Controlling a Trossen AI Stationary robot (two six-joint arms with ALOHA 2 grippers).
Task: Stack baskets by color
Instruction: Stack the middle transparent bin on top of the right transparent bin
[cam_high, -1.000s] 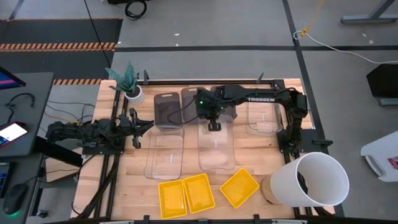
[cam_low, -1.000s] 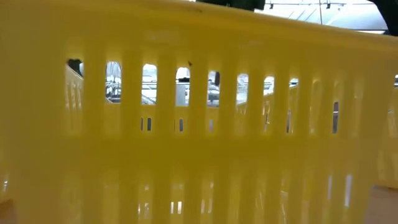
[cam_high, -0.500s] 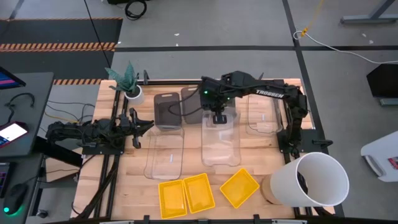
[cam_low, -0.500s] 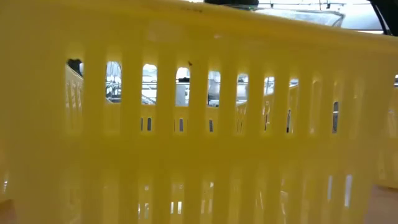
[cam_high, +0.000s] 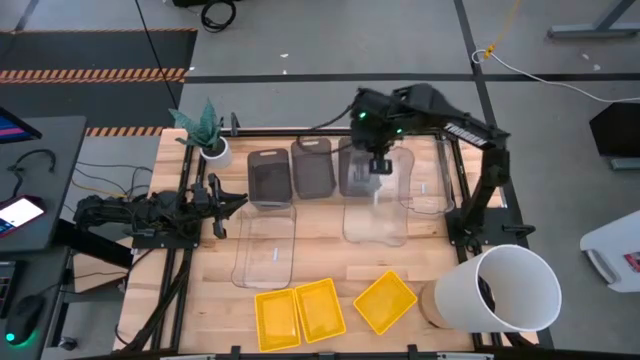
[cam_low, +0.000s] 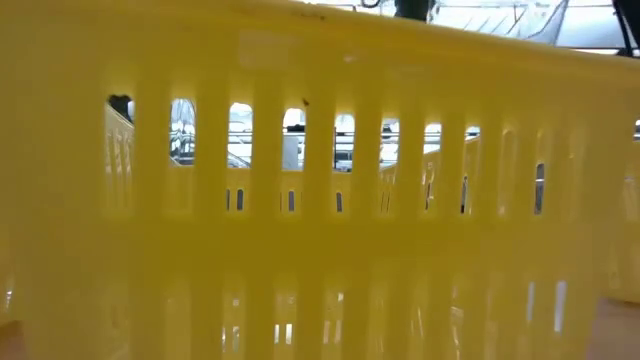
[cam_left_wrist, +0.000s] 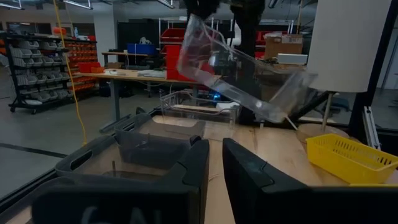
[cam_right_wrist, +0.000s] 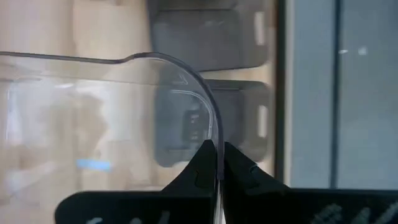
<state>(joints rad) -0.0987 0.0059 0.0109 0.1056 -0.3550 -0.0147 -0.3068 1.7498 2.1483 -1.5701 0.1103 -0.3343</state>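
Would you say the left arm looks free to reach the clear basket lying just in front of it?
Probably yes. The left gripper holds nothing and sits right beside that clear basket, with nothing between them. The right gripper is busy well away, holding another clear basket aloft.

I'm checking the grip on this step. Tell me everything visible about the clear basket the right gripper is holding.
The clear basket is a shallow rectangular bin of see-through plastic with rounded corners and a thin raised rim. The right gripper is shut on that rim at one end. The left wrist view shows it lifted off the table and tilted, its free end hanging lower. It hangs empty beside another clear basket lying on the table.
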